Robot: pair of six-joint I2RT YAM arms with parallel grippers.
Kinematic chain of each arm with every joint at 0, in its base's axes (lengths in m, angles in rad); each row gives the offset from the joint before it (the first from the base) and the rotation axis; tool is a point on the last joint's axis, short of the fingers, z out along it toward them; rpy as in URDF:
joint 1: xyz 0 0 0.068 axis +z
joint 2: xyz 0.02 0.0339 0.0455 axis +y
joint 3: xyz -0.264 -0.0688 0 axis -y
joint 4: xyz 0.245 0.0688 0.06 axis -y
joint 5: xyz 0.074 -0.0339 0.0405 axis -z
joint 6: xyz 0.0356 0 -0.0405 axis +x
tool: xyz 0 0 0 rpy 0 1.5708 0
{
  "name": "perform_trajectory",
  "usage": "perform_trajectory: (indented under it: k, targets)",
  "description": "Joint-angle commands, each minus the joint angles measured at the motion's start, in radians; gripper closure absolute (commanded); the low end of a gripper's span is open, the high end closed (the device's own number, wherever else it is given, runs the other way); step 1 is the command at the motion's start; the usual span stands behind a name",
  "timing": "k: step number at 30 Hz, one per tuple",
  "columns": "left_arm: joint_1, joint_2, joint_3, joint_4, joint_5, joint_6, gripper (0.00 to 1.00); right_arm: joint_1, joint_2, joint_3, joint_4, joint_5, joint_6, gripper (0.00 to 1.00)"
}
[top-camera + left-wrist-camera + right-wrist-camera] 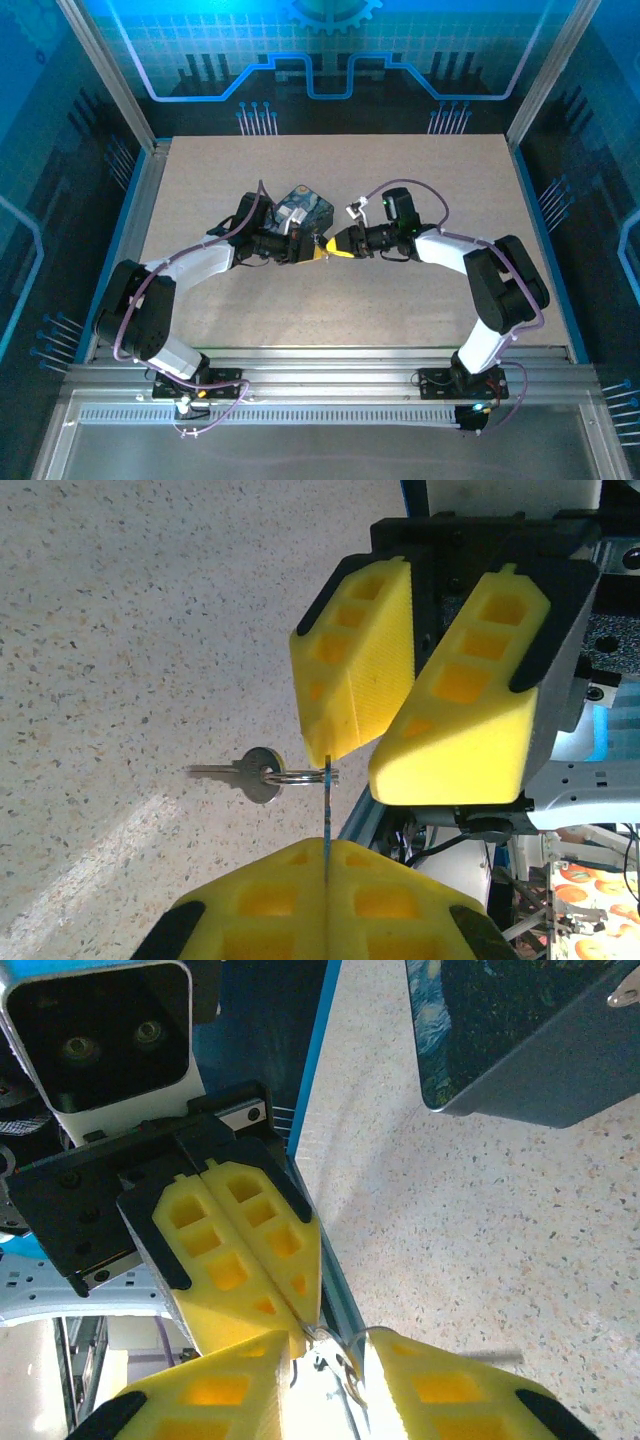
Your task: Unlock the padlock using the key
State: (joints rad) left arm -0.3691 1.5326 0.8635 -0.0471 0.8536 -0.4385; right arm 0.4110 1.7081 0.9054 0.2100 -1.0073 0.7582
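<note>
My left claw (327, 850) is clenched, its two yellow pads pressed flat together on a thin blue strip (327, 805) that stands up out of the seam between them. I cannot tell what that strip is, only that it runs up to the small ring (287, 777) the key (240, 774) hangs on.

So the key is at my left claw's tips, just beside them, over the bench (120, 630). Its long axis lies crosswise to my reach, bow at the ring and blade pointing away to the side. The blade does not touch the bench.

My right claw (355, 768) faces the left one nose to nose, released partway, with a gap between its pads. One tip is just beside the ring, and nothing looks pinched in it. Both claws are at the key, but only the left has a hold on it. I judge the right must close on the bow, along that crosswise axis, before the blade can be aimed.

Farther off sits the dark blue box (520, 1050), beyond the left claw, with a small silvery fitting (624, 998) at its edge. I cannot make out the padlock.
</note>
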Motion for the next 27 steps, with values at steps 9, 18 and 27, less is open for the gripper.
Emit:
perform_trajectory:
  k: [9, 18, 27]
  targets:
    - [0.006, 0.007, 0.023, 0.043, 0.031, -0.007, 1.0, 0.031, 0.026, 0.007, 0.053, -0.043, 0.008, 0.83]
    - [0.011, 0.007, 0.013, 0.043, 0.027, -0.006, 1.0, 0.03, 0.03, -0.02, 0.186, -0.082, 0.07, 1.0]
    - [0.058, -0.04, -0.002, 0.02, -0.135, -0.045, 0.47, -0.014, 0.008, -0.099, 0.19, -0.043, 0.076, 1.0]
